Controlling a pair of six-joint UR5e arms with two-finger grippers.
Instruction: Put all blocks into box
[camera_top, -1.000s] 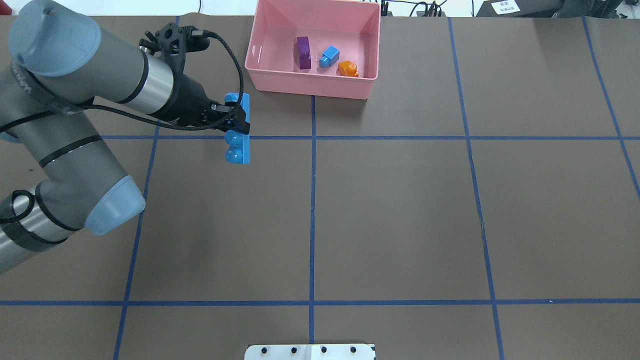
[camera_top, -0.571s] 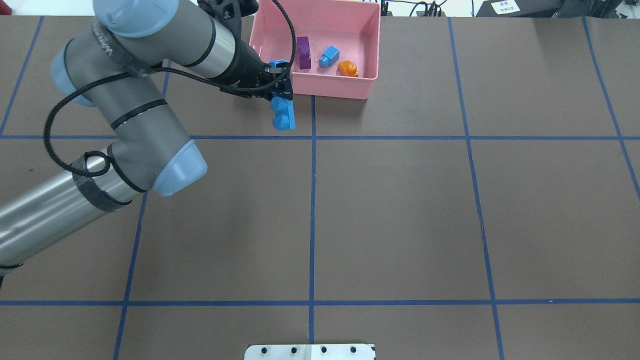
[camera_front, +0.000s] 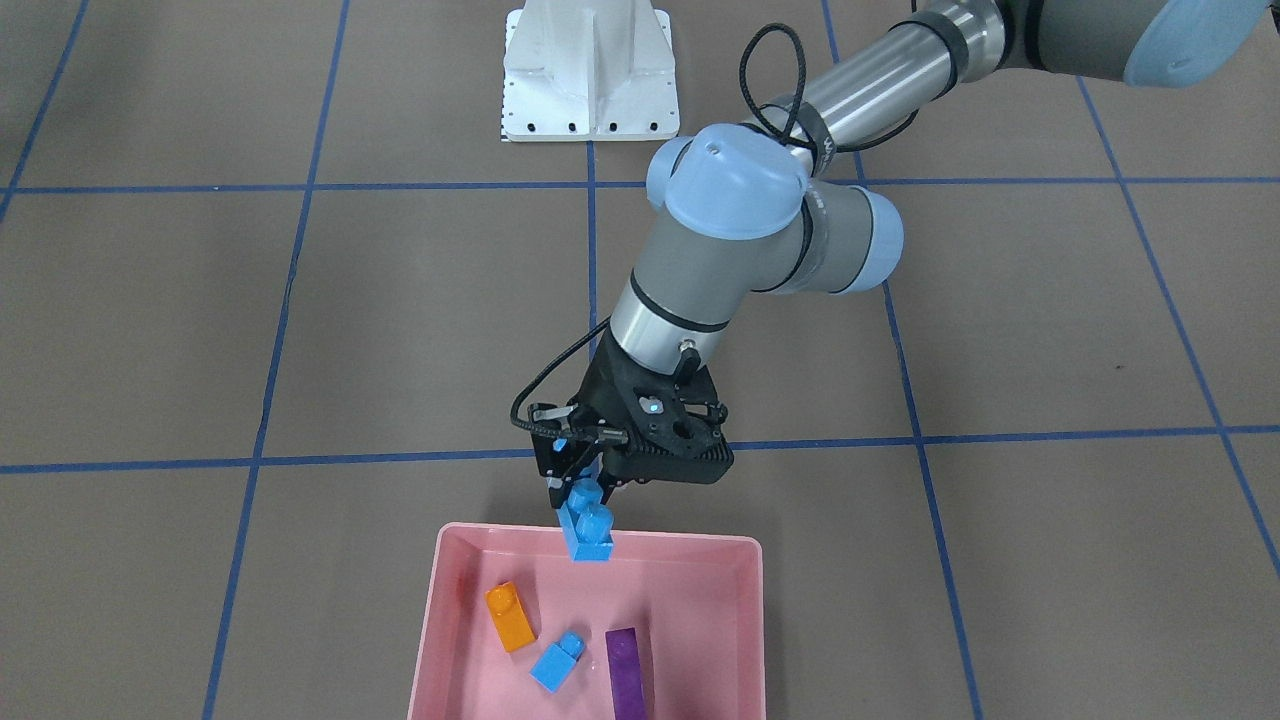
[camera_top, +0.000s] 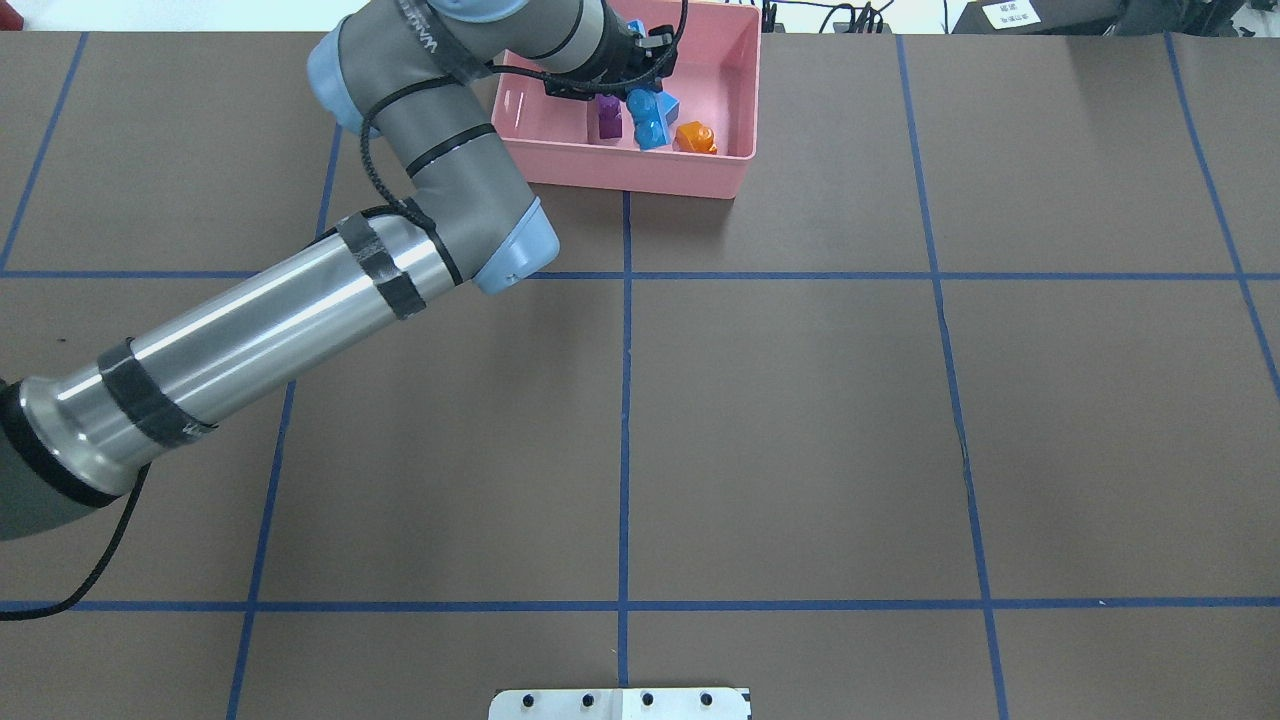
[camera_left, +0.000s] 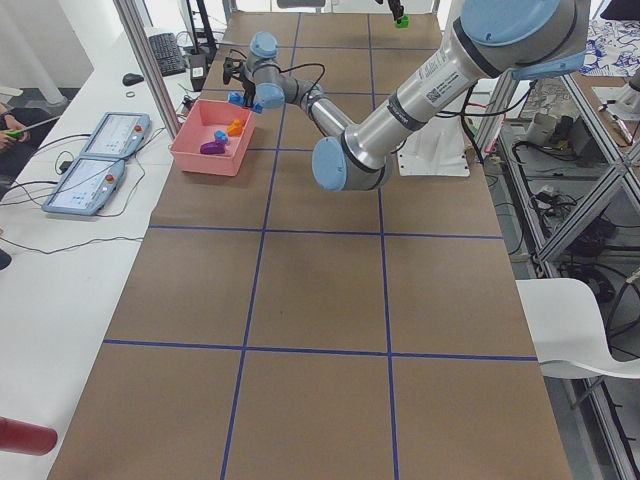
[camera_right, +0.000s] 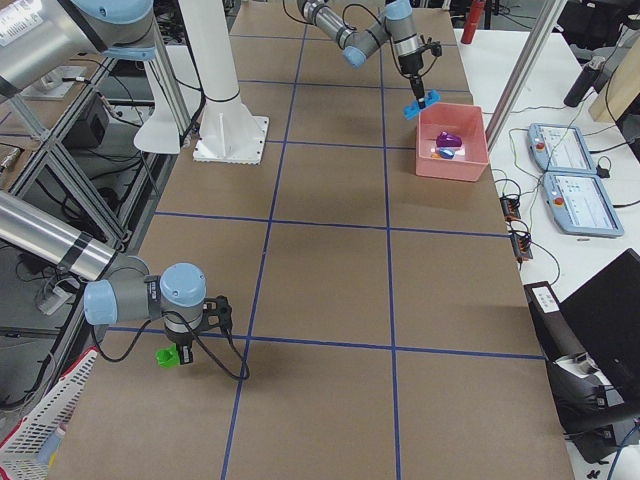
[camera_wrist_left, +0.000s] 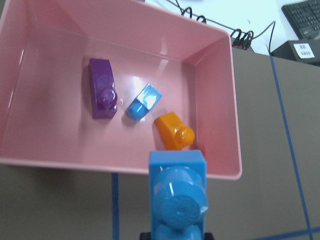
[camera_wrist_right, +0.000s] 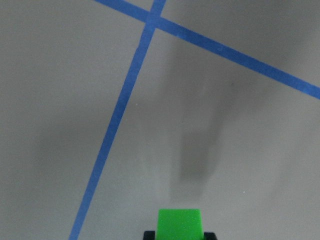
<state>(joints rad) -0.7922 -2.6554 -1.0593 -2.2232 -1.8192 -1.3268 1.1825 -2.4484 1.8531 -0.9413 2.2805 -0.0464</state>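
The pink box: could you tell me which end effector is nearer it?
Left. The left end effector hangs by the box on its robot side, holding the long blue block; the right end effector is far off, holding the green block.

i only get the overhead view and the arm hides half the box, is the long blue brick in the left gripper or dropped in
Observer: In the gripper. The left wrist view shows the long blue brick clamped in the left gripper, above the pink box's near wall.
Operator: and green, cant see it anywhere
Observer: The right wrist view shows the green block clamped in the right gripper, over bare table.
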